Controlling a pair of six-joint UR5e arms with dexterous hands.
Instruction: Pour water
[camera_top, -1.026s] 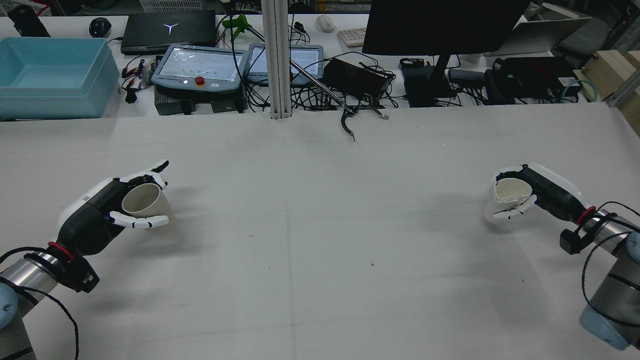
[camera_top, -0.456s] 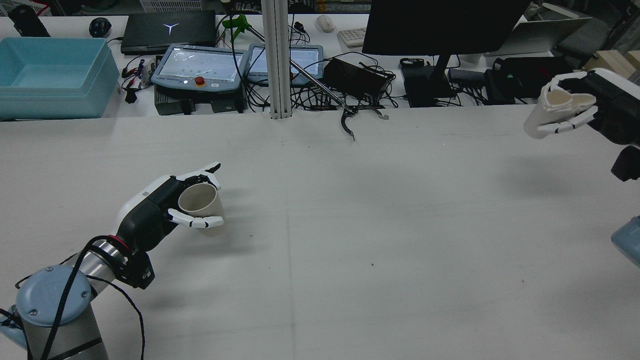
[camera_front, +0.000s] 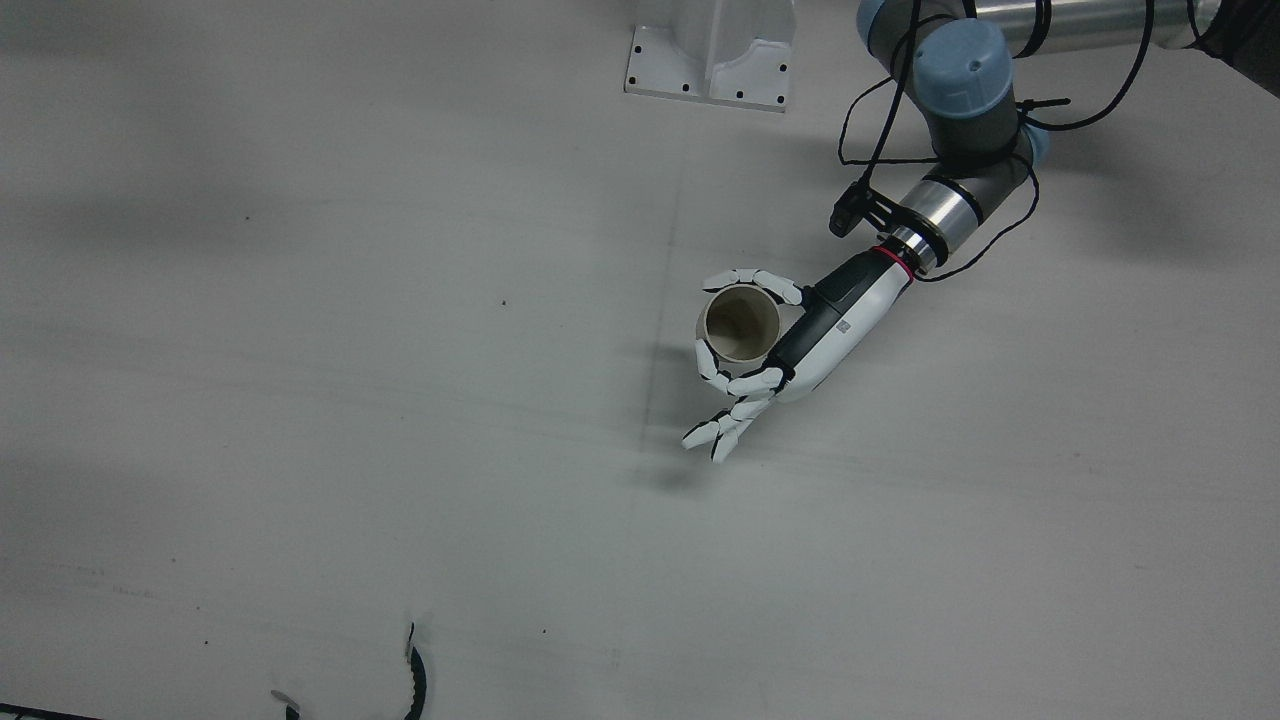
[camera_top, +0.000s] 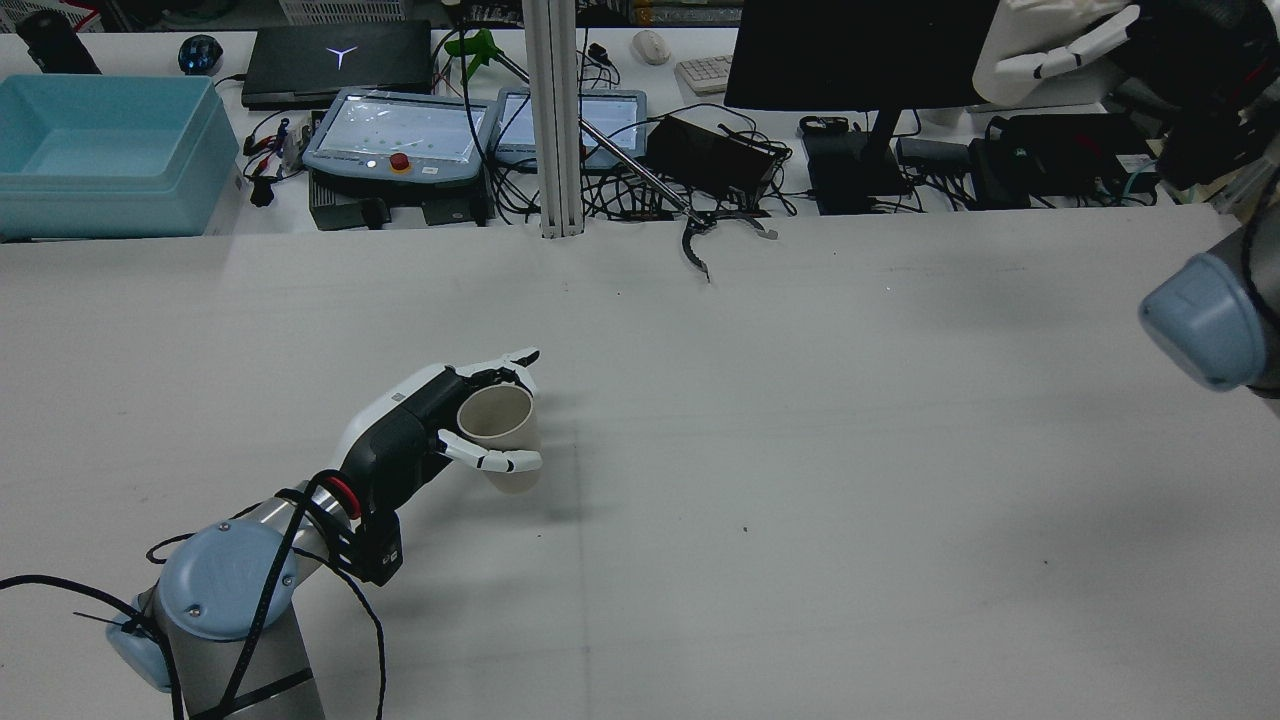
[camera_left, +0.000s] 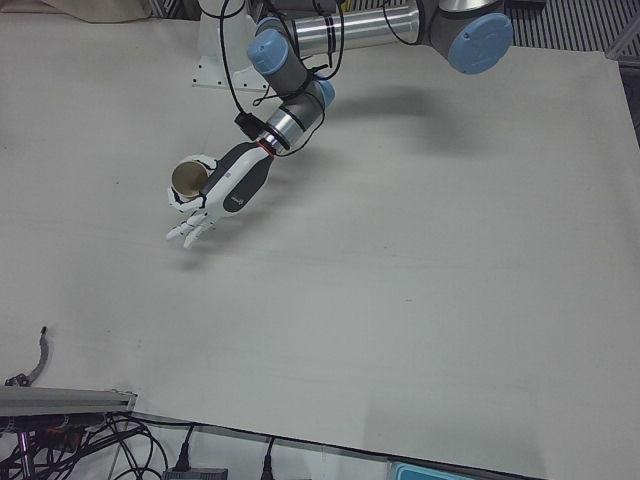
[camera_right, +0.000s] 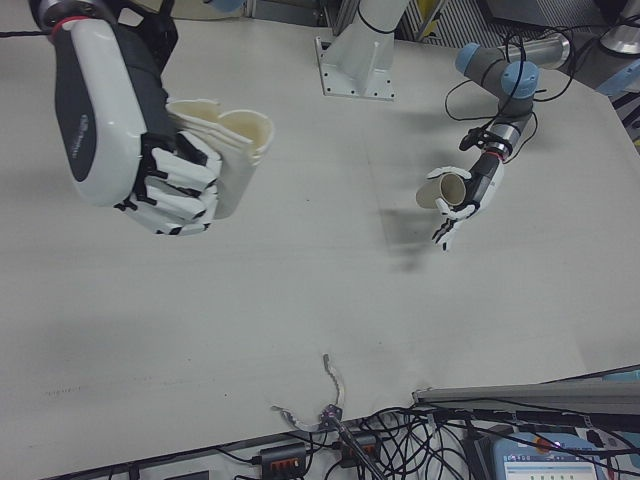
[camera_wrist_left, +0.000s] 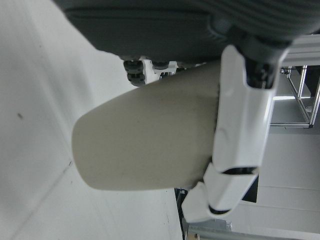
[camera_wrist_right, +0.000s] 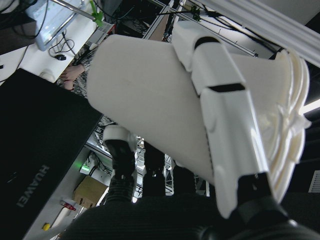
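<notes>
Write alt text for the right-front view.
Close to the camera, the right hand holds a squashed white paper cup high above the white table. Farther back, the left hand holds a second cup upright.

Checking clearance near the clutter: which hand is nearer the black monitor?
Right. The right hand is raised beside the black monitor; the left hand is low over the table, far off.

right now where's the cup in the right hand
The squashed cup is gripped in the right hand, raised high above the table at the right-front view's upper left, far from the left hand.
</notes>
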